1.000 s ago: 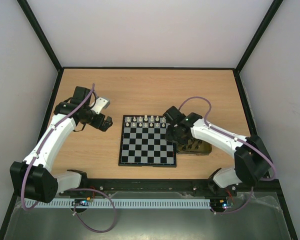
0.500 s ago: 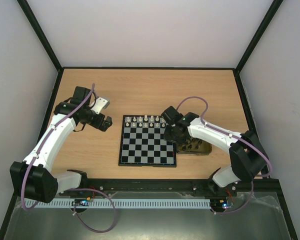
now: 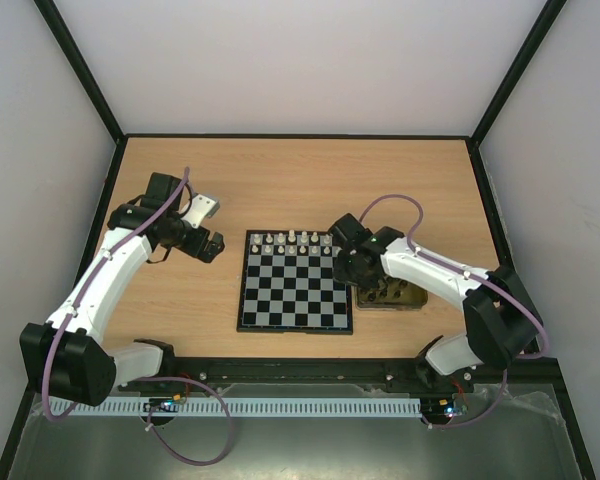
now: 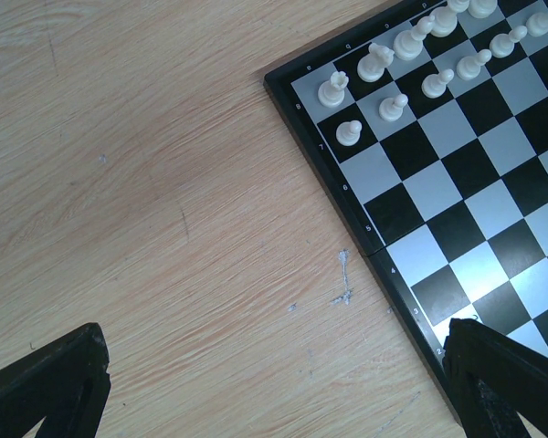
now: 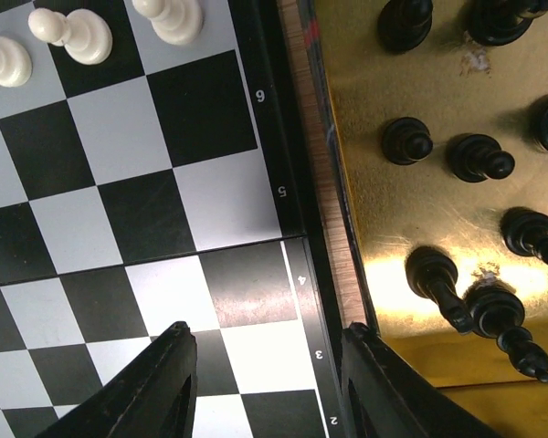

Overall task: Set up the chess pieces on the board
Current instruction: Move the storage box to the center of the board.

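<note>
A: Start on the left. How does the left arm sit?

B: It rises from its base at the near edge and leans away along the left side of the table. It bends at the wrist, so the left gripper points rightward toward the chessboard.

A: Its jaws?

B: Spread wide, with only bare wood between the fingers. It holds nothing.

A: Where is the board from there?

B: Just to the right of that gripper, not touching it. In the wrist view, the board's far left corner lies ahead of the fingertips, about midway between them. The white pieces stand in two rows along the board's far edge, ahead of the gripper.

A: And the right arm?

B: It reaches leftward and away from its base, its forearm crossing above the gold tray. The right gripper is low over the board's right edge.

A: Open or closed?

B: Open, with nothing held. One finger is over the checks and the other over the seam where board and tray meet. The board's black rim runs between them. A few white pieces stand ahead of it and to its left.

A: The black pieces?

B: Those in view are scattered in the tray, to the right of that gripper. Those at the near end stand upright.
</note>
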